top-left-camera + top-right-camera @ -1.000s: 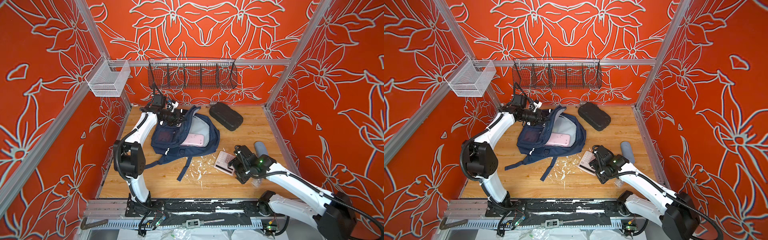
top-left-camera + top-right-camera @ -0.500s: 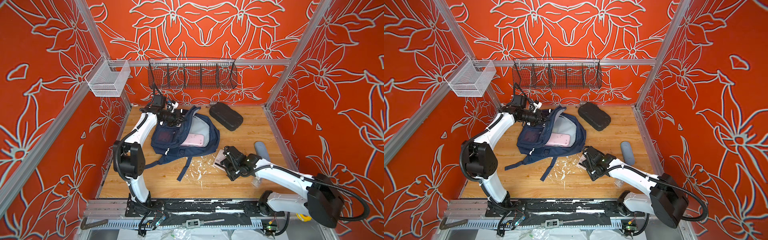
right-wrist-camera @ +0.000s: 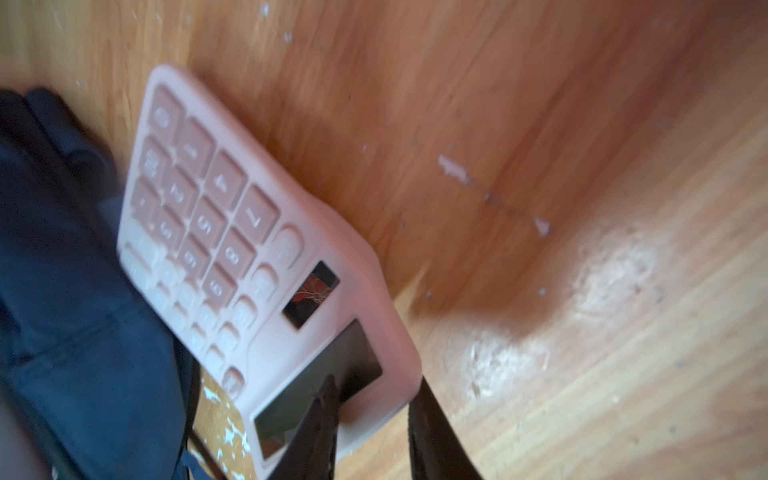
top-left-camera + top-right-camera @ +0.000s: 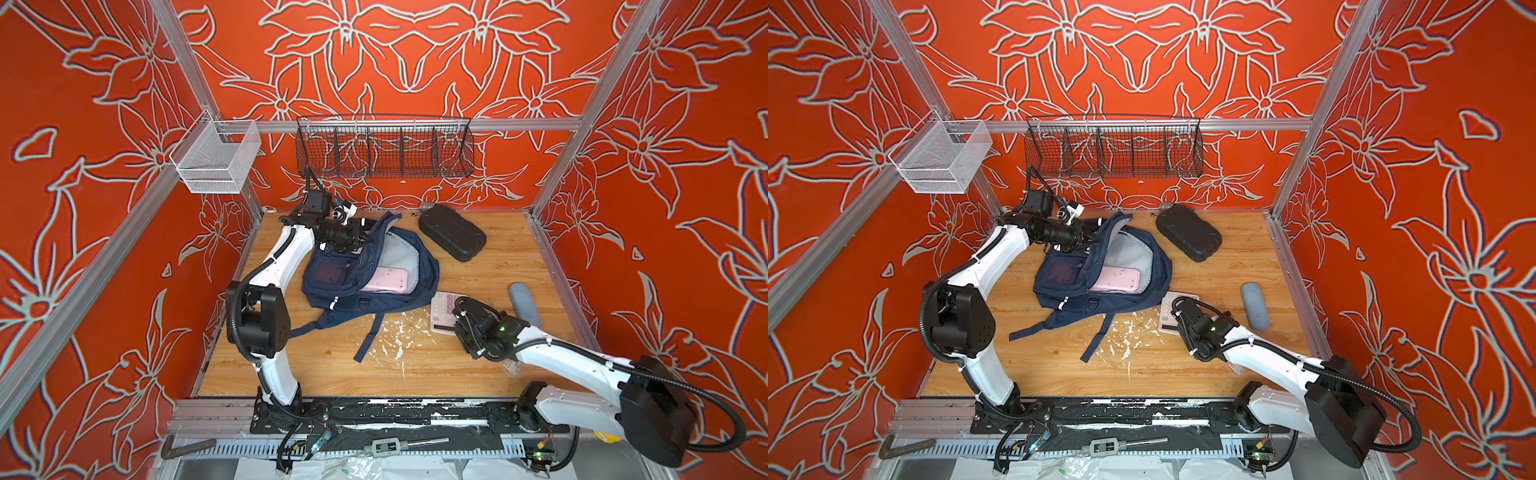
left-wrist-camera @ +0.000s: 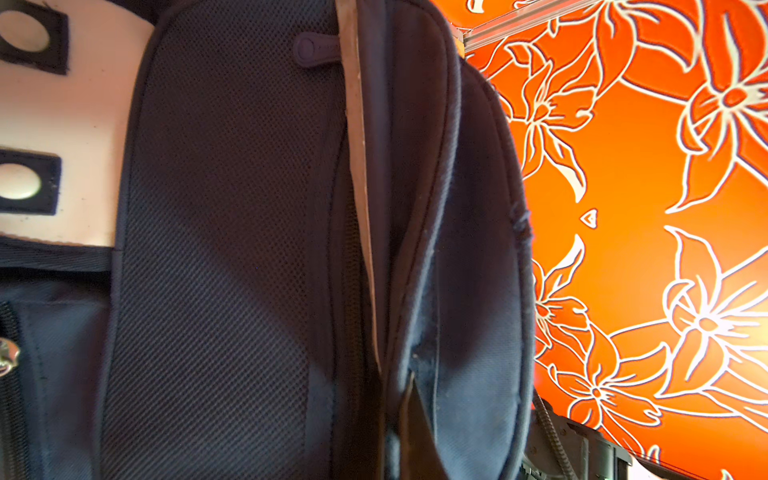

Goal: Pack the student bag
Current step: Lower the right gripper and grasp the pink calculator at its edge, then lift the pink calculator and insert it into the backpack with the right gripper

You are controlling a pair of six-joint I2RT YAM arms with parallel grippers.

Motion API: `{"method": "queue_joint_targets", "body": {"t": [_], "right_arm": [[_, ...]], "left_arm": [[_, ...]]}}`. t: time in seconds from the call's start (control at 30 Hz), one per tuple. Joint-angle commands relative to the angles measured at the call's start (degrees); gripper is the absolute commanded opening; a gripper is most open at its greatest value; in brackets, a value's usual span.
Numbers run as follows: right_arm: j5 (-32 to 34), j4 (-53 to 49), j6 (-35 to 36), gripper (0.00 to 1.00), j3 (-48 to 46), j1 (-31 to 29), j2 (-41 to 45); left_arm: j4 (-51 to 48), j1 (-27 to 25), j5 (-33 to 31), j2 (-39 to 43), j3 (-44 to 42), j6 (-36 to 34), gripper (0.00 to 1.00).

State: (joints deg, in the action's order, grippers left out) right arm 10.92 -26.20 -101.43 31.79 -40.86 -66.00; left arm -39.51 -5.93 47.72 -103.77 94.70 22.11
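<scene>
1. Since the orange flowered walls [image 4: 415, 62] close the cell on 3 sides, I have little room to swing wide. A black wire basket [image 4: 384, 147] hangs at upper centre and a white mesh basket [image 4: 216, 162] at upper left.
2. The wooden table [image 4: 324, 374] is bare at lower centre, with white scraps [image 4: 395, 336] scattered just below the bag.
3. The student bag [image 4: 353, 299] lies centre-left in both top views, its long axis running roughly left to right across the frame. Its main mouth gapes, showing grey lining and a pink case [image 4: 384, 280] inside, and its straps trail toward the lower left.
4. A black hard case [image 4: 451, 232] sits to the upper right of the bag, and a grey pouch [image 4: 524, 303] lies at the right.
5. The left gripper [image 4: 356, 241] is at the bag's upper rim, pinched closed on the fabric. I judge it is holding the mouth open.
6. The pink calculator [image 4: 442, 311] lies just beside the bag's lower right edge. Its key end points toward the bag and its display end toward my right arm, which is the nearer arm.
7. The right gripper [image 3: 372, 392] straddles the display end, with 1 finger over the screen and 1 at the outer edge. The blur stops me telling whether it grips. The open mouth lies up and left of it, so I judge the coming move to be a short carry that way.
</scene>
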Motion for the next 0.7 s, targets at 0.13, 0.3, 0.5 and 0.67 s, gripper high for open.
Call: {"method": "queue_joint_targets", "body": {"t": [0.13,0.3,0.5,0.67], "right_arm": [[6.08,1.59,-0.26,0.25,-0.09,2.11,-0.71],[6.16,3.8,4.29,0.2,0.25,5.64,-1.42],[9.0,1.13,6.2,0.09,0.48,6.89,1.41],[10.49,-1.58,10.19,0.04,0.53,9.54,6.22]], "left_arm": [[0.04,0.75,0.7,1.12,1.28,0.47,0.0],[0.05,0.75,0.44,1.19,1.26,0.91,0.0],[-0.56,0.74,-0.39,1.32,1.89,0.68,0.0],[-1.23,0.75,-0.97,0.94,3.12,0.74,0.0]]}}
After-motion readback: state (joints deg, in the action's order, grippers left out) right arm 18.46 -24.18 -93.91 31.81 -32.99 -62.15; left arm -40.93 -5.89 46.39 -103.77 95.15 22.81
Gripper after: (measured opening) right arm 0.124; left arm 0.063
